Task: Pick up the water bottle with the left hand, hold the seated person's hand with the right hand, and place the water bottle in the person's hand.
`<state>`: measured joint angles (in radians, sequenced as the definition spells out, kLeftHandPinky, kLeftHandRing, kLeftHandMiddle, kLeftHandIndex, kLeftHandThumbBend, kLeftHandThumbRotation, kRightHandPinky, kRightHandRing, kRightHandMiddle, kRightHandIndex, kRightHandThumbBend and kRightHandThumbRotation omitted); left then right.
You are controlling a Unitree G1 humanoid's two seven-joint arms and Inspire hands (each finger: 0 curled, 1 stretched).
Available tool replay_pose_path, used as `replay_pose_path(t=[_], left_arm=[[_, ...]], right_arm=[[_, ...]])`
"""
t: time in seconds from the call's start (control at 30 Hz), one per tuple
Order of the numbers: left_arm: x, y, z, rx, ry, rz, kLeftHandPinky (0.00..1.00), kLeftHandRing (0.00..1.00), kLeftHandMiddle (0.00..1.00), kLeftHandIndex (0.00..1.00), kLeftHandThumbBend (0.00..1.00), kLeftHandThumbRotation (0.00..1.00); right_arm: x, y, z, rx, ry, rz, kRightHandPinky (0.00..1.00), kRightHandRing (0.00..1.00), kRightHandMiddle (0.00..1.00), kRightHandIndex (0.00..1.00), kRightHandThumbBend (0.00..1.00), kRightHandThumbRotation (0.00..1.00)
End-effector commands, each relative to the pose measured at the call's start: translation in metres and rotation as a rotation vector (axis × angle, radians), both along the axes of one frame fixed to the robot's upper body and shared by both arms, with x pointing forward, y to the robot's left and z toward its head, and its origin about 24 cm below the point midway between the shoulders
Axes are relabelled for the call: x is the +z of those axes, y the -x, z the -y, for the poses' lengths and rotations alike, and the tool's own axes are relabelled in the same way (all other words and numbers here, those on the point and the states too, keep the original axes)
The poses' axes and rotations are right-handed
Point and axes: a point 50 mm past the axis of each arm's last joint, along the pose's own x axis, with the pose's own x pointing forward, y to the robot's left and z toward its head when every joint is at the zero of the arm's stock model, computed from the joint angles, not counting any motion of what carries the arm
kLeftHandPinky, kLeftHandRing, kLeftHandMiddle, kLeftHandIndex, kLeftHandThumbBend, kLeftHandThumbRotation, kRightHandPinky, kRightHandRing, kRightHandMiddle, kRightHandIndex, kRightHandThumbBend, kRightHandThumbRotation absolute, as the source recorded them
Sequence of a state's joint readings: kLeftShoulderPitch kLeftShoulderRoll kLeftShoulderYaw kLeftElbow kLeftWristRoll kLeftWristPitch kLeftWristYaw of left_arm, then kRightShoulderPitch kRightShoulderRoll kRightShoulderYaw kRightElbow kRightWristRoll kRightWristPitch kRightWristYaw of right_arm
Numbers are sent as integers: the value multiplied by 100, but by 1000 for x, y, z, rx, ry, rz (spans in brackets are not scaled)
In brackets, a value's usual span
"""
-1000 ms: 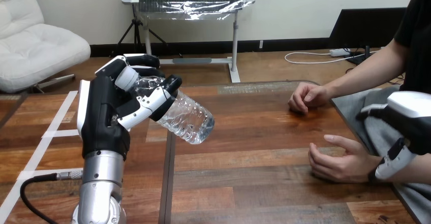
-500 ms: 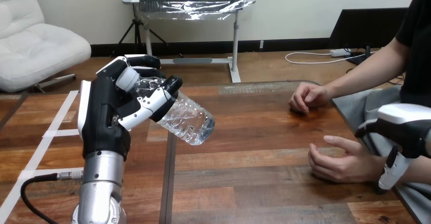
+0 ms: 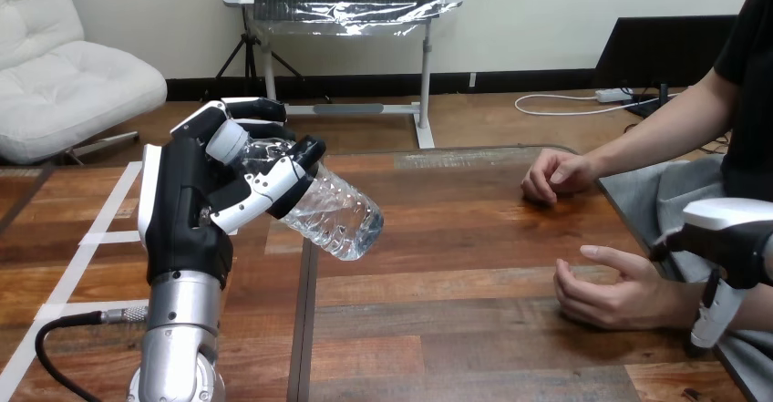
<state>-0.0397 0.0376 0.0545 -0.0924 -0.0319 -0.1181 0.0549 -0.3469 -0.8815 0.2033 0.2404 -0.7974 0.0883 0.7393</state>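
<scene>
I had the clear ribbed plastic water bottle point(image 3: 333, 212) up off the surface, tilted, its white-capped neck buried in the robot's left hand point(image 3: 191, 211) and its base angled down toward the right. That hand's fingers and thumb were wrapped round the upper half of the bottle. Below it lay the dark brown plank table point(image 3: 456, 329), with a seam running front to back under the bottle and white tape strips point(image 3: 91, 238) at its left side. The person's nearer hand point(image 3: 615, 291) rested loosely cupped on the wood, well apart from the bottle; the farther hand point(image 3: 551, 174) lay curled near the table's far edge. The robot's right hand point(image 3: 729, 242) sat over the nearer wrist; I could not tell whether it gripped.
</scene>
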Motion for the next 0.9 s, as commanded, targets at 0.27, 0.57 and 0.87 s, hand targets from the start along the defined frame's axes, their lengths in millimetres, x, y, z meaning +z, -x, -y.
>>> replay_pose_path(t=[0.27,0.57,0.87], left_arm=[[23,-8,2,-9,-7,106,37,42,46,51,60,0],[23,-8,2,-11,-2,106,37,42,46,51,60,0],[23,-8,1,-11,-5,103,37,42,46,51,60,0]], right_arm=[[17,-17,4,1,61,76,84,93,94,89,76,5],[12,-19,8,-19,77,65,83,93,94,89,75,5],[7,-20,11,-29,107,43,80,91,93,89,76,8]])
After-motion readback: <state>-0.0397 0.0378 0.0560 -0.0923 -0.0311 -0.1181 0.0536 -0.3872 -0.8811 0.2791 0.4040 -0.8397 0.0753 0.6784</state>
